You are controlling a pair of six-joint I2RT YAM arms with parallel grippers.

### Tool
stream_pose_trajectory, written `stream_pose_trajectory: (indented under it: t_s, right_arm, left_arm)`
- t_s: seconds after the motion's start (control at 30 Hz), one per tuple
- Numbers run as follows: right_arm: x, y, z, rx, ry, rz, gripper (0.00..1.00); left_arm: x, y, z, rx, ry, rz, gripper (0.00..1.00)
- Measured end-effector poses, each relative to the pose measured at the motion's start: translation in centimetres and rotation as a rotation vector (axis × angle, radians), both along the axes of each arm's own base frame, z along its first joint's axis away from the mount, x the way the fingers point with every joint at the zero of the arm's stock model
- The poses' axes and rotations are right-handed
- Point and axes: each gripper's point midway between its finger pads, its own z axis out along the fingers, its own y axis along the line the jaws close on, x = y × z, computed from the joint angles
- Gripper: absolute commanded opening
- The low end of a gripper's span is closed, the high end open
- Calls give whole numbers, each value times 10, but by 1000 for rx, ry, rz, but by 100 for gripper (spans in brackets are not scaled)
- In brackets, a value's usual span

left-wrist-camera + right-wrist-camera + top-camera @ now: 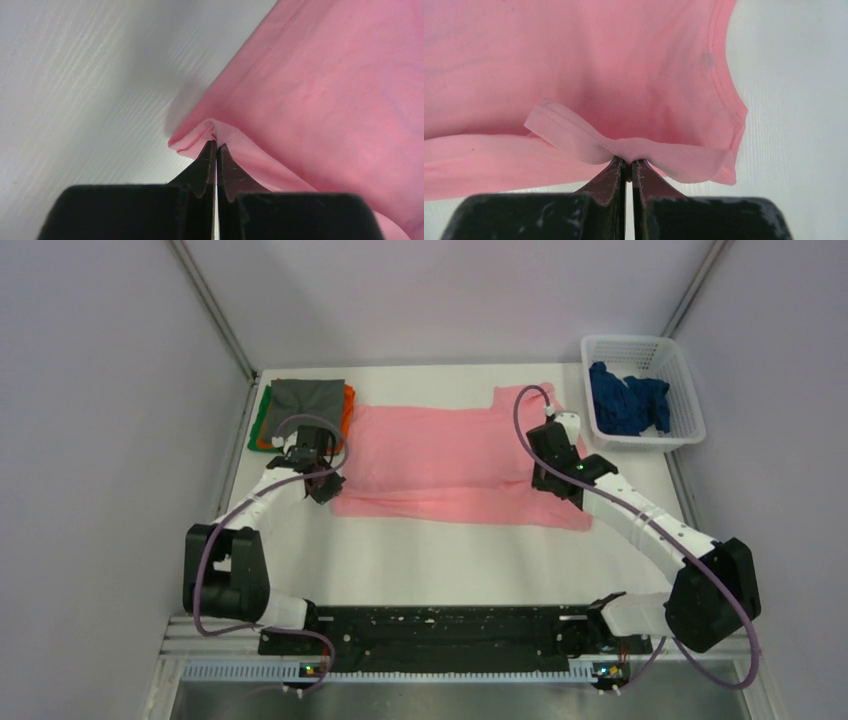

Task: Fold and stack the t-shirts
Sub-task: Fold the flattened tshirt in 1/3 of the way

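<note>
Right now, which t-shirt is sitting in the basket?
The dark blue t-shirt, crumpled in the white mesh basket. The pink t-shirt lies spread on the table; the rest form a folded stack.

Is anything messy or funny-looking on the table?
The dark blue t-shirt sits scrunched up in the white basket, far right, not folded. The pink t-shirt lies spread out, left gripper and right gripper each pinching an edge. Nothing looks spilled or broken.
</note>
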Motion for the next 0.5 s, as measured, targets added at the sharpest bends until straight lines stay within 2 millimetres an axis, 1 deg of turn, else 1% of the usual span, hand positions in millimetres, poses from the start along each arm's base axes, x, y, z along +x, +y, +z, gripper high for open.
stream_pose_trajectory:
  t_s: [0.23,0.43,0.47,0.5]
  right_arm:
    - [32,0,7,-17,-38,17,0]
    - [50,-7,-2,-31,-32,1,0]
    - [52,-8,-4,-36,-29,1,1]
    - [57,-8,-5,-36,-32,2,4]
  left_arm:
    - [24,-3,0,-8,6,-14,0]
    - [38,-1,-7,-3,25,-7,0]
    - [40,0,-9,-2,29,-8,0]
    - [42,0,-11,-1,34,-9,0]
